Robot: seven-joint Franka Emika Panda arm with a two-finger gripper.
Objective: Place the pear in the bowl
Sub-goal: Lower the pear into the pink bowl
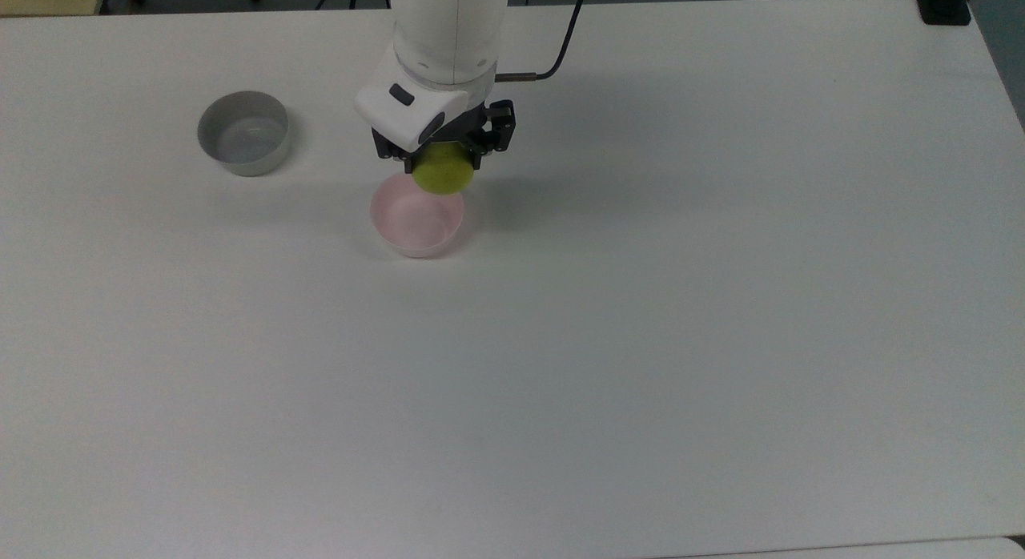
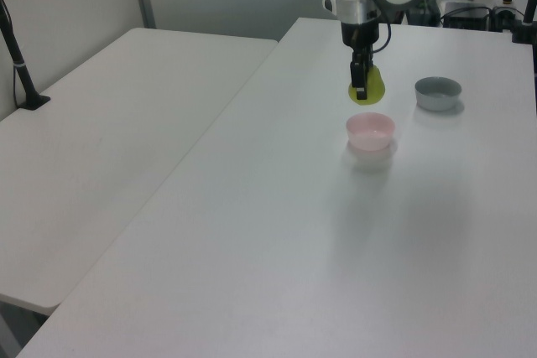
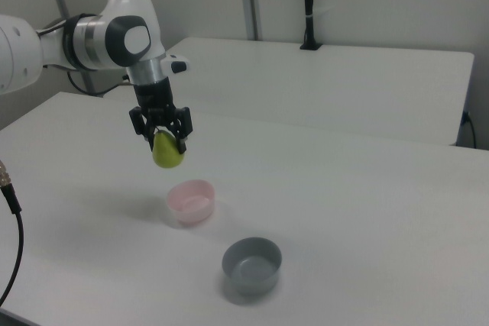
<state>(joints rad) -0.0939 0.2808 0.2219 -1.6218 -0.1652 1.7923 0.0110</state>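
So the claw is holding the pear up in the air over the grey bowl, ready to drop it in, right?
Not quite: the gripper holds the pear in the air near the pink bowl, not the grey bowl. The right view shows the grey one standing apart on the table.

A white table (image 1: 641, 343) carries a pink bowl (image 1: 416, 223) and a grey bowl (image 1: 243, 133).

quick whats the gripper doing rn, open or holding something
Gripper: shut on the pear, held in the air above the pink bowl.
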